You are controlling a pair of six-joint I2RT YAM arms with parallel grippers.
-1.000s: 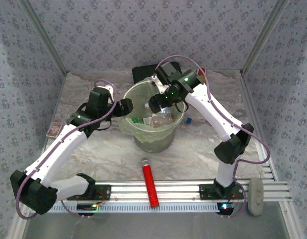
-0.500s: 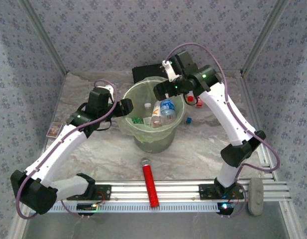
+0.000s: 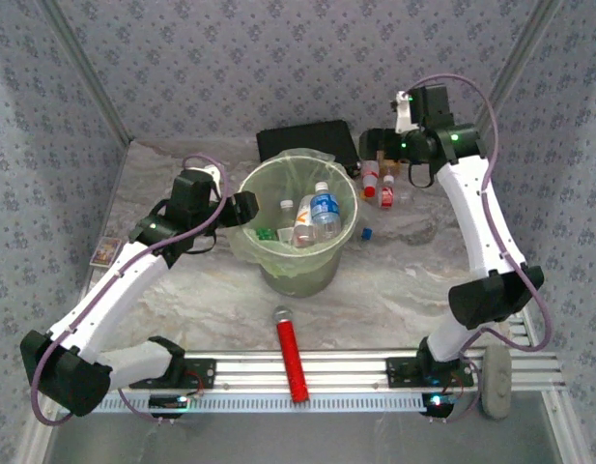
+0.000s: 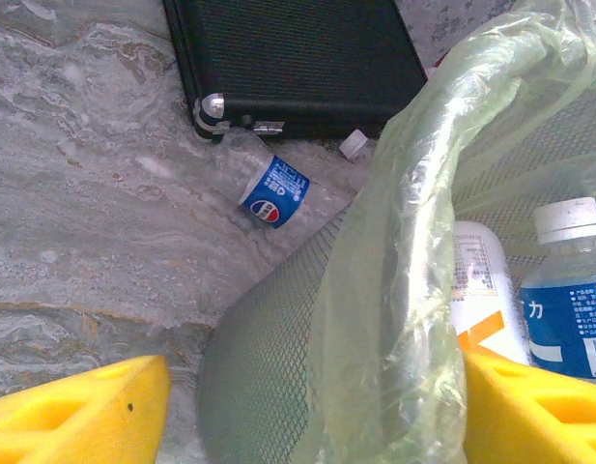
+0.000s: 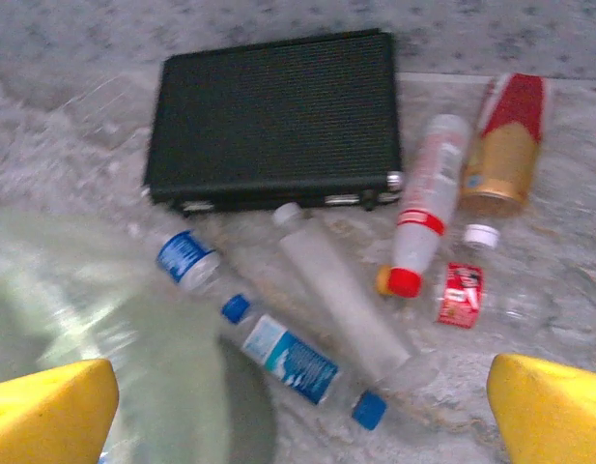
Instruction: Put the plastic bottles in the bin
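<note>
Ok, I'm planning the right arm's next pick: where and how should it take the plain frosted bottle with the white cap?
Probably the body's cap-side half, with the right gripper coming straight down and its jaws straddling the width. The frosted bottle lies flat and diagonal, so its round sides are exposed from above. Lower down, the nearer blue-labelled bottle lies close alongside.

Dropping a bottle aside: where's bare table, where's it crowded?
Bare table lies between the bin and the red cylinder, and to the bin's right front. Crowded: plastic bottles litter the strip between bin and black case, and beside the case's right end.
</note>
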